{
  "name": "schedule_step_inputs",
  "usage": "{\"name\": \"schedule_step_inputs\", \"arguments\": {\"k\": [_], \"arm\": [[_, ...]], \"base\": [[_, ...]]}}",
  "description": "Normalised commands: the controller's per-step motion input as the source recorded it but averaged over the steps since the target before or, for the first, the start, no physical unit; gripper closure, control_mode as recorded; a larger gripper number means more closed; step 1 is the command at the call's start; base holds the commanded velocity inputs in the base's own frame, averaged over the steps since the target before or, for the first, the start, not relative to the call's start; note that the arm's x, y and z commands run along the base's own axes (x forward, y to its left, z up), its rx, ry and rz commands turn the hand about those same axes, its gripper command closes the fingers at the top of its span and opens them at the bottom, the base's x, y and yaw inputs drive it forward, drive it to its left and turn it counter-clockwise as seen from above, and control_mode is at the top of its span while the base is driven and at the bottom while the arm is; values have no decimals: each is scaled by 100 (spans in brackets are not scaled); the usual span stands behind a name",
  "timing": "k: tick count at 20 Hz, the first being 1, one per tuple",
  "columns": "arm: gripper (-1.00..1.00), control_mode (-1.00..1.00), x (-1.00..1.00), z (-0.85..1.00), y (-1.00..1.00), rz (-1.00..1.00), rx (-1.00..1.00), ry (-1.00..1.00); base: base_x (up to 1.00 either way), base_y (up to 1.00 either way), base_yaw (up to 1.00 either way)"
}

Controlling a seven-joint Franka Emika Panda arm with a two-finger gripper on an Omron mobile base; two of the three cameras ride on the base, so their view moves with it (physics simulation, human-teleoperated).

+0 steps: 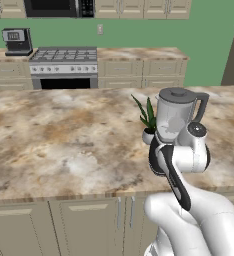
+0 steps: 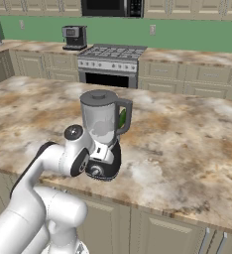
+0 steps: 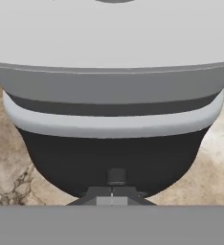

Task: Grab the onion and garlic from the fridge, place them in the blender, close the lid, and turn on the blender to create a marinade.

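Your blender [image 2: 102, 130] stands on the marbled brown counter [image 1: 64, 145]: a clear greyish tapered jar with a side handle, on a rounded black base. The flat dark lid [image 2: 99, 96] sits on the jar's top. Your gripper [image 3: 112, 190] is clenched shut, its tips pressed together right at the small knob [image 3: 116, 176] low on the base's front; nothing is grasped. The hand view shows that knob close up. The left base view adds a spiky green plant [image 1: 147, 117] just beside the jar; from the right, only a green sliver shows behind the handle. The arm hides the base from the left. What the jar holds is hard to make out.
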Motion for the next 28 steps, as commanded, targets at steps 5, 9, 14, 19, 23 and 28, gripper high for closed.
{"name": "schedule_step_inputs", "arguments": {"k": [5, 9, 14, 19, 23, 28], "arm": [[100, -100, 0, -3, 0, 0, 0, 0], [100, -100, 0, -2, 0, 0, 0, 0], [100, -100, 5, 0, 0, 0, 0, 0], [100, -100, 7, 0, 0, 0, 0, 0], [100, -100, -5, -20, 0, 0, 0, 0], [100, -100, 0, -3, -3, 0, 0, 0]], "base": [[0, 0, 0], [0, 0, 0], [0, 0, 0], [0, 0, 0], [0, 0, 0], [0, 0, 0]]}}
